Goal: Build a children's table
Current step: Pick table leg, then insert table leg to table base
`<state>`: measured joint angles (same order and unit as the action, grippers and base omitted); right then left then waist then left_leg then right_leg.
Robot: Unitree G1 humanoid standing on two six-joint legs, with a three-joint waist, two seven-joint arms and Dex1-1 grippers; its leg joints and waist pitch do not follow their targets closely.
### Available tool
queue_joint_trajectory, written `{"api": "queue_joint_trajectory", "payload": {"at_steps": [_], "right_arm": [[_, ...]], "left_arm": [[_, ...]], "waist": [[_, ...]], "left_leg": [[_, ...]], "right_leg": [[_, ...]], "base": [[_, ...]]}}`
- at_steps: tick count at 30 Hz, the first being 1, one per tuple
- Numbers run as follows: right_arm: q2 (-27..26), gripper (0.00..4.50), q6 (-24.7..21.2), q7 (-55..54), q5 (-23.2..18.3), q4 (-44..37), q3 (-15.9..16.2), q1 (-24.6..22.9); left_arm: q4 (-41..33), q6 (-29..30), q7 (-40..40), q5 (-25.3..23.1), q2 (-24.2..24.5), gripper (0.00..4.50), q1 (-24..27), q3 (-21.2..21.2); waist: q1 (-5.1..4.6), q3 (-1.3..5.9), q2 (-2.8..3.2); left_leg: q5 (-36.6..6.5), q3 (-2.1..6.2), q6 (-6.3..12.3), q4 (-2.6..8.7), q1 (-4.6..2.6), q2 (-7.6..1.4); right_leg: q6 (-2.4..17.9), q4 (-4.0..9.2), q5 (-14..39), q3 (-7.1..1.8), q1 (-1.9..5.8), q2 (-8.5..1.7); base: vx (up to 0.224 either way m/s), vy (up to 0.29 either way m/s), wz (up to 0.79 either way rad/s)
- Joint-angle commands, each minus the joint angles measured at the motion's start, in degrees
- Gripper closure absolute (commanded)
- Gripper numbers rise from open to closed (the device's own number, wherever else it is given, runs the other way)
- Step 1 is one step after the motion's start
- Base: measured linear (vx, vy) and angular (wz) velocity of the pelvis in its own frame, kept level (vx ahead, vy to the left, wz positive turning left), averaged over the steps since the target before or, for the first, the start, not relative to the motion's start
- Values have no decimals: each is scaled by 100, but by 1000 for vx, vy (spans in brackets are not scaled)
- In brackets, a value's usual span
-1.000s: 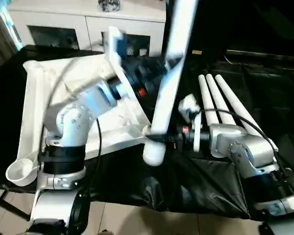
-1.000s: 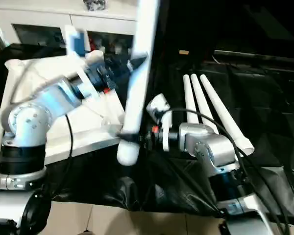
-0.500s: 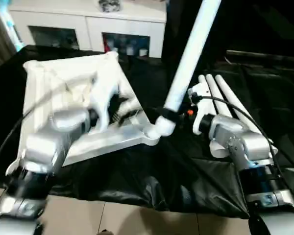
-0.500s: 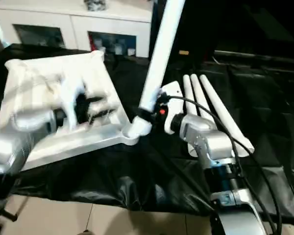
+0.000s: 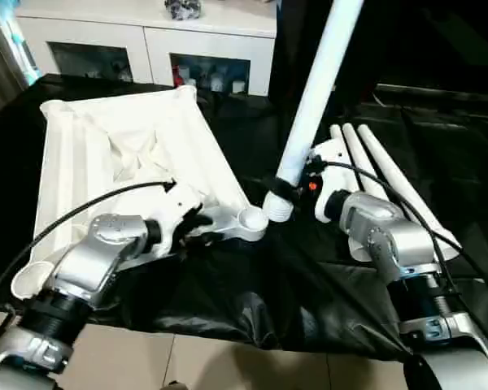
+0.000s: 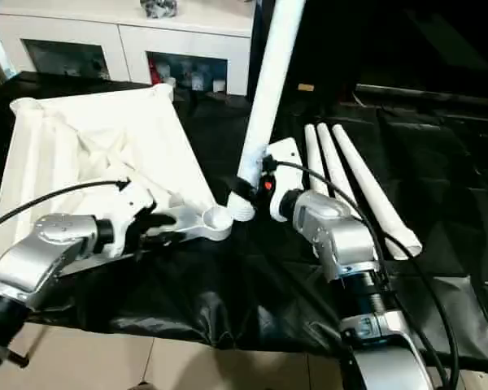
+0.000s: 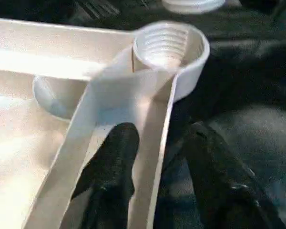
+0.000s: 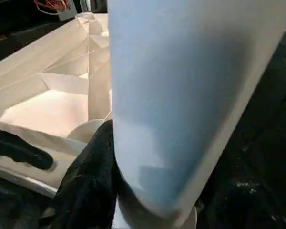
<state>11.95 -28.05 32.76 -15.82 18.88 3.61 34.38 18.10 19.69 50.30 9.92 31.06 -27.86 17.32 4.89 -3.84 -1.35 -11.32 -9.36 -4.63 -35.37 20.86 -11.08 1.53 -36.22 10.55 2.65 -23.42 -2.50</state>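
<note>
There are no words, numbers, labels or signs that can be read in these pictures.

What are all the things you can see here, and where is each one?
Tabletop: one, white, lying ribbed side up on the black cloth, on the robot's left.
Corner socket: one, white, round and threaded inside, at the tabletop's near corner.
Held leg: one, white, standing almost upright, its lower end just beside the corner socket.
Spare legs: three, white, lying side by side on the cloth, on the robot's right.
Black cloth: one, covering the work surface.
Cabinet: one, white with glass doors, at the back.
Left gripper: black fingers either side of the tabletop's edge wall near the socket.
Right gripper: black fingers clamped round the held leg's lower end.
</note>
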Motion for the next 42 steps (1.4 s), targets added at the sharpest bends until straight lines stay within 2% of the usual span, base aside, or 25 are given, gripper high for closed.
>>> {"api": "queue_joint_trajectory", "payload": {"at_steps": [1,2,3,4,5,7,9,11,14,15,18,19,22,26,29,31,33,34,35,36,41,42], "right_arm": [[42,262,76,-18,8,-57,-17,11],[51,262,80,-17,15,-63,-9,2],[60,262,79,-17,23,-72,-1,-5],[64,262,78,-17,29,-77,4,-9],[61,262,63,-6,35,-97,-2,-13],[47,262,55,8,52,-107,-17,-10],[31,262,74,13,68,-89,-15,1],[21,262,87,24,74,-74,-4,12],[14,262,86,42,80,-76,15,20],[22,262,79,60,85,-95,20,20],[33,262,70,77,88,-117,15,20],[48,262,47,85,83,-148,1,21],[66,262,14,89,78,-195,-10,12],[91,262,-153,121,44,-282,17,-16],[57,262,-254,185,-78,-439,-3,-92],[67,262,-316,215,-97,-545,34,-128],[108,262,-126,314,-6,-570,138,-160],[107,262,-31,327,44,-536,173,-166],[100,262,19,329,65,-519,186,-170],[82,262,71,285,97,-494,185,-189],[162,262,606,360,360,-718,382,-496],[185,262,588,420,307,-789,353,-591]], "left_arm": [[106,-134,129,-104,43,279,-131,73],[237,-205,186,-118,39,290,-166,57],[346,-277,238,-118,36,296,-197,36],[434,-336,279,-117,28,296,-223,20],[550,-417,338,-133,17,301,-263,8],[767,-634,454,-210,8,325,-340,27],[1013,-816,538,-309,2,344,-436,57],[1238,-956,591,-384,-12,356,-540,73],[1447,-1044,697,-440,-26,378,-648,103],[1547,-1090,783,-495,-22,378,-707,154],[1671,-1147,836,-542,-41,409,-761,159],[1796,-1221,917,-607,-60,420,-816,177],[1927,-1296,1031,-676,-76,432,-878,216],[1935,-1282,1082,-646,-87,450,-902,182],[1816,-1210,1122,-542,-131,450,-876,95],[1472,-1176,1185,-466,-160,450,-723,56],[1140,-1169,1236,-457,-182,450,-561,69],[937,-1167,1285,-451,-172,450,-451,116],[831,-1158,1318,-445,-165,450,-393,141],[717,-1138,1304,-446,-171,450,-314,165],[13,-984,1092,-523,-226,450,127,336],[-134,-874,1023,-551,-274,450,215,324]], "waist": [[-26,458,119],[-24,458,166],[-31,455,137],[-26,458,138],[-26,460,165],[-28,454,141],[-34,459,153],[-32,457,135],[-40,452,147],[-37,450,172],[-43,446,157],[-42,443,203],[-53,437,168],[-53,447,187],[-47,450,185],[-41,450,187],[-41,458,181],[-47,445,151],[-44,447,163],[-37,438,143],[-46,417,131],[-51,409,106]], "left_leg": [[-648,21,-235,426,-55,-143],[-678,25,-258,423,-61,-147],[-707,20,-251,425,-63,-140],[-707,24,-258,428,-63,-140],[-730,28,-276,425,-69,-146],[-759,29,-267,431,-65,-140],[-760,32,-287,433,-71,-154],[-735,26,-274,431,-66,-138],[-803,32,-296,437,-72,-149],[-849,42,-318,442,-76,-159],[-906,40,-320,443,-75,-156],[-926,47,-332,443,-74,-156],[-1023,41,-335,448,-87,-148],[-942,46,-324,447,-83,-161],[-957,43,-288,442,-85,-163],[-947,47,-293,445,-91,-170],[-901,49,-296,444,-79,-190],[-858,42,-273,447,-65,-182],[-859,36,-271,445,-74,-183],[-875,25,-245,445,-82,-183],[-964,18,-246,465,-68,-193],[-1004,6,-203,463,-81,-185]], "right_leg": [[1057,370,532,-286,361,-458],[1072,359,533,-286,354,-461],[1080,383,541,-285,352,-451],[1094,368,519,-285,358,-451],[1108,363,500,-286,355,-457],[1112,383,551,-284,359,-452],[1120,367,512,-288,363,-465],[1114,373,509,-292,368,-461],[1120,383,604,-292,364,-471],[1125,376,647,-291,361,-477],[1112,395,750,-295,363,-483],[1117,396,765,-295,361,-485],[1090,419,924,-297,356,-472],[1154,396,735,-297,362,-474],[1194,392,656,-297,364,-480],[1213,387,655,-297,365,-482],[1246,366,568,-296,372,-498],[1244,369,559,-297,375,-491],[1238,374,589,-299,364,-491],[1211,390,716,-307,353,-493],[1039,422,1091,-311,345,-487],[1011,445,1172,-312,328,-472]], "base": [[0,0,0],[0,0,0],[0,0,0],[0,0,0],[0,0,0],[0,0,0],[0,0,0],[0,0,0],[0,0,0],[0,0,0],[0,0,0],[0,0,0],[0,0,0],[0,0,0],[0,0,0],[0,0,0],[0,0,0],[0,0,0],[0,0,0],[0,0,0],[0,0,0],[0,0,0]]}}
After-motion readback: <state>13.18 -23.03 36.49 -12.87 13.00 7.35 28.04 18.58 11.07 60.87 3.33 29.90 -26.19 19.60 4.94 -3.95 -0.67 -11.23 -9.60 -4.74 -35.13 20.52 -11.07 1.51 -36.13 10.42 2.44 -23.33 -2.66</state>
